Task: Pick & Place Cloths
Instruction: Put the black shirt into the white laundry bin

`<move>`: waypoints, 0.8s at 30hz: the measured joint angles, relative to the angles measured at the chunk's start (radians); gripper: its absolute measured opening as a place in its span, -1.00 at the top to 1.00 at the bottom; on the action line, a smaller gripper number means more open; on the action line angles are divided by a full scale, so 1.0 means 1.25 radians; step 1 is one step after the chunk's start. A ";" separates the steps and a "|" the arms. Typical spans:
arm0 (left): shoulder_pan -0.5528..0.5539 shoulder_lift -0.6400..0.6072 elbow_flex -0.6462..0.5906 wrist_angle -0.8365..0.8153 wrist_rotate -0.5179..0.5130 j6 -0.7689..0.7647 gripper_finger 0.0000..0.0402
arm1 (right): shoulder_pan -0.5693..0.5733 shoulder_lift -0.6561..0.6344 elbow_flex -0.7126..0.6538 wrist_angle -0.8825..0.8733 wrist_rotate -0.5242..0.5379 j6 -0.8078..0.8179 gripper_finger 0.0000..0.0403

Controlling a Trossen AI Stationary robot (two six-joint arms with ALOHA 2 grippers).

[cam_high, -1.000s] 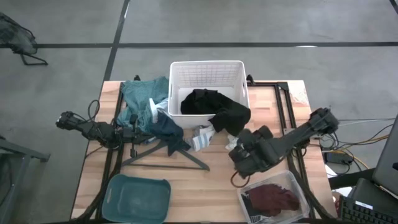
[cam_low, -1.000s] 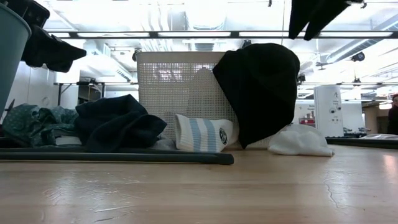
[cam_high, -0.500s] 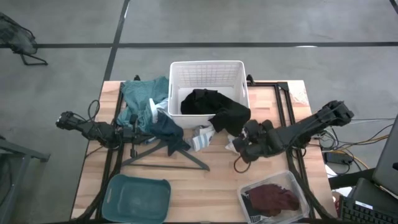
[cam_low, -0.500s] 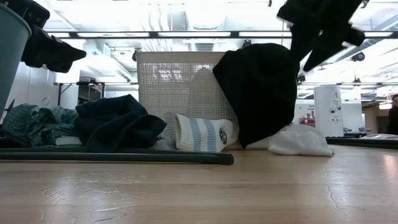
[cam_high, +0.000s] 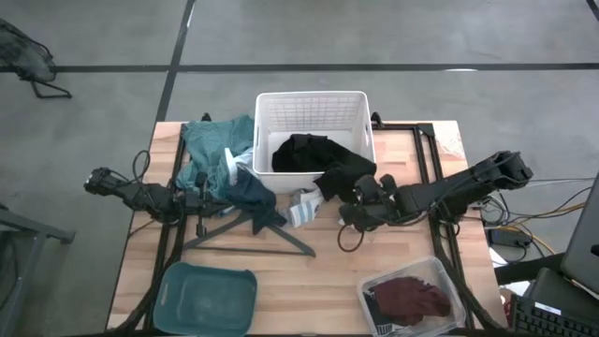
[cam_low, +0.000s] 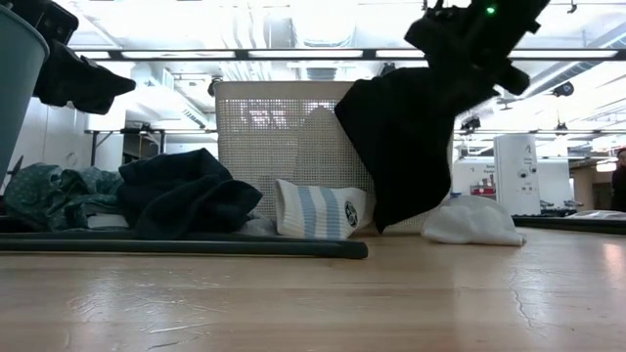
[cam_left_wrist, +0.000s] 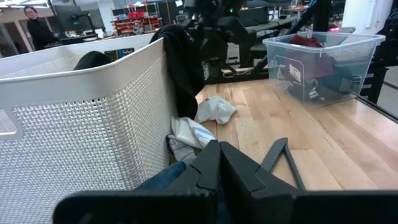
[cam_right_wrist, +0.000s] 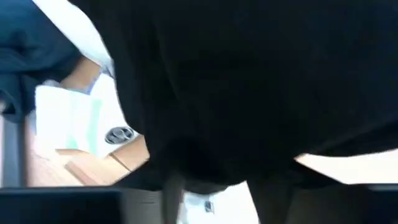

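The black cloth (cam_high: 329, 164) hangs over the front rim of the white basket (cam_high: 312, 110), part inside and part spilling down the outer wall toward the counter (cam_high: 328, 271). The right tool (cam_high: 360, 204) is right against the hanging part; the right wrist view is filled with black fabric (cam_right_wrist: 249, 81), and its fingers are partly open and closing on the cloth. Just below this tool on the counter lie a small white piece (cam_low: 472, 221) and, beside it toward the other arm, a white piece with pale blue stripes (cam_low: 315, 208). Farther that way sits the navy cloth (cam_high: 251, 195), touching the teal-green cloth (cam_high: 213, 142) by the basket's side, with a dark hanger (cam_high: 271, 234) lying in front of them. Nearer the counter's front edge from the right tool, a clear bin (cam_high: 416, 298) holds the maroon cloth (cam_high: 410, 300) (a white-lettered band shows at its edge). A teal tub (cam_high: 208, 298) stands at the opposite front corner. The left tool (cam_high: 198, 198) is held still above the counter beside the navy cloth, its fingers together (cam_left_wrist: 214, 168).
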 joint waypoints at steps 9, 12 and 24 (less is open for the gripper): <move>0.000 0.000 0.000 0.000 0.000 0.000 0.94 | 0.007 0.000 0.156 0.014 -0.013 -0.158 0.94; 0.000 0.000 0.000 0.000 0.000 0.000 0.94 | 0.007 0.000 0.234 0.016 -0.012 -0.238 0.95; -0.001 0.000 0.000 0.000 0.000 0.000 0.94 | -0.148 0.004 0.502 0.021 0.016 -0.569 0.96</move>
